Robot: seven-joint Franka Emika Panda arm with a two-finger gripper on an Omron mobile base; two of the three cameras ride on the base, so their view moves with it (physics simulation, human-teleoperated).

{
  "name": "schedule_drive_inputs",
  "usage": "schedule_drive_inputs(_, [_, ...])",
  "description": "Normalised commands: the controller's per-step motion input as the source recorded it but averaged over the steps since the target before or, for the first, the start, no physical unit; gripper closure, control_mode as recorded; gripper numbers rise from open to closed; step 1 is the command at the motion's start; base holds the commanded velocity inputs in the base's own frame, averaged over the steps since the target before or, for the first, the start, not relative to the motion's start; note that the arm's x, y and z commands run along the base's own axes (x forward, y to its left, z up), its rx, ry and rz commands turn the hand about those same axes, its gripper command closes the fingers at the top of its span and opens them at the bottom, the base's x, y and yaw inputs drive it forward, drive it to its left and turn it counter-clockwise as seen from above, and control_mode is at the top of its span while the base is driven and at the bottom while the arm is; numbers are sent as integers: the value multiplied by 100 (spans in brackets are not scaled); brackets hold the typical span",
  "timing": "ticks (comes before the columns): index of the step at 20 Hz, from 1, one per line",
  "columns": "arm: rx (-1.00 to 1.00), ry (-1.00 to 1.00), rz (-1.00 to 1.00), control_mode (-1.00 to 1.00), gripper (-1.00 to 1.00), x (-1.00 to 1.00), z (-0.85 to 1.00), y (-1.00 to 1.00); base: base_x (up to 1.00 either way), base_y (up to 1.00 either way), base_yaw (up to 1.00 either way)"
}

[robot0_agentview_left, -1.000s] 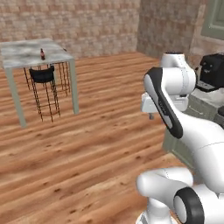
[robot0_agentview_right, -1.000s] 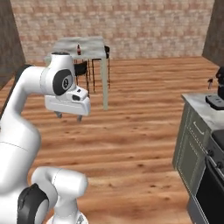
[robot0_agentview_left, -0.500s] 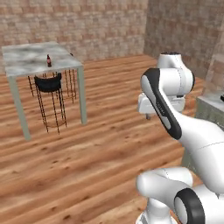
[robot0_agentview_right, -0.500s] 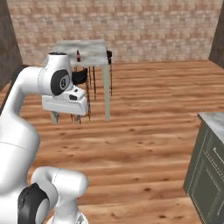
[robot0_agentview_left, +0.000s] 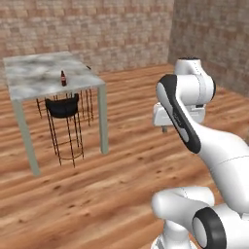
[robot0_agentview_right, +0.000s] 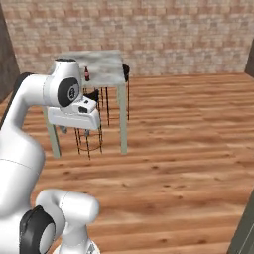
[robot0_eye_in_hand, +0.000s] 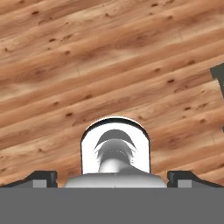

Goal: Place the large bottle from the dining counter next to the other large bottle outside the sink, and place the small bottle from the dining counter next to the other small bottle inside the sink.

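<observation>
The dining counter (robot0_agentview_left: pixel 34 73) (robot0_agentview_right: pixel 106 62) stands ahead on thin pale legs, its top grey-white marble. On it stands one short dark brown bottle with a red label (robot0_agentview_left: pixel 62 78) (robot0_agentview_right: pixel 87 74), which looks like the small bottle. The large bottle and the sink are out of view. My gripper (robot0_agentview_right: pixel 74 131) (robot0_eye_in_hand: pixel 113 177) hangs open and empty over the wooden floor, well short of the counter, pointing down. Two fingers poke out below the hand.
A wire-frame stool with a black seat (robot0_agentview_left: pixel 62 107) (robot0_agentview_right: pixel 90 94) stands under the counter, and a second one (robot0_agentview_right: pixel 125 72) at its far side. Brick walls close off the back. A dark cabinet edge (robot0_agentview_right: pixel 246 230) sits at the lower right.
The whole picture has shifted, so the base has moved. The dining counter now looks nearer and the kitchen worktop has left the right edge. The gripper stays open.
</observation>
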Motion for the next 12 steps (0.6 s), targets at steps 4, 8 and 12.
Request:
schedule_drive_inputs(4, [0, 0, 0, 100, -100, 0, 0, 0, 97, 53, 5])
schedule_drive_inputs(8, [0, 0, 0, 100, -100, 0, 0, 0, 89, 42, 11])
schedule_drive_inputs(12, [0, 0, 0, 100, -100, 0, 0, 0, 88, 34, 14])
